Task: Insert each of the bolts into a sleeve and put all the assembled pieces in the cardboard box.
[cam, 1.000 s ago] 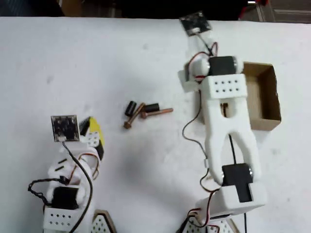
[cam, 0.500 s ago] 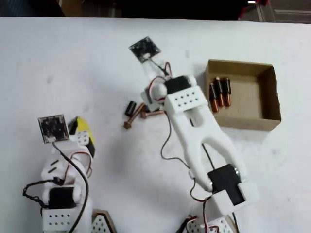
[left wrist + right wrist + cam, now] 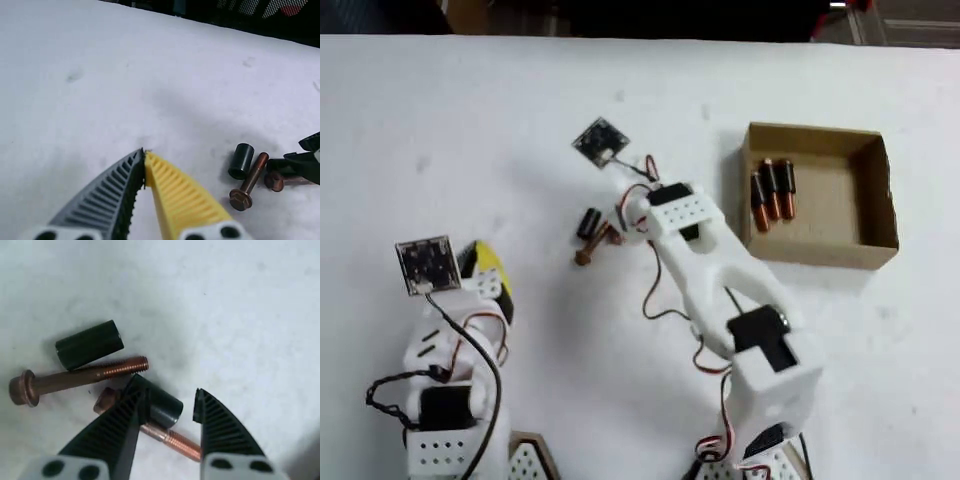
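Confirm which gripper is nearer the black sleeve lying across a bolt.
Right. The right gripper is open with the black sleeve between its fingers. The left gripper is shut above bare table, well off to the side of the sleeve.

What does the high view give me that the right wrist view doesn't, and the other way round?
High view adds: the cardboard box holding three assembled pieces, and the left gripper off to one side of the loose parts. Right wrist view adds: the right gripper, open, its fingers either side of a second sleeve that lies over a second bolt. Both: the free sleeve and free bolt lying next to each other.
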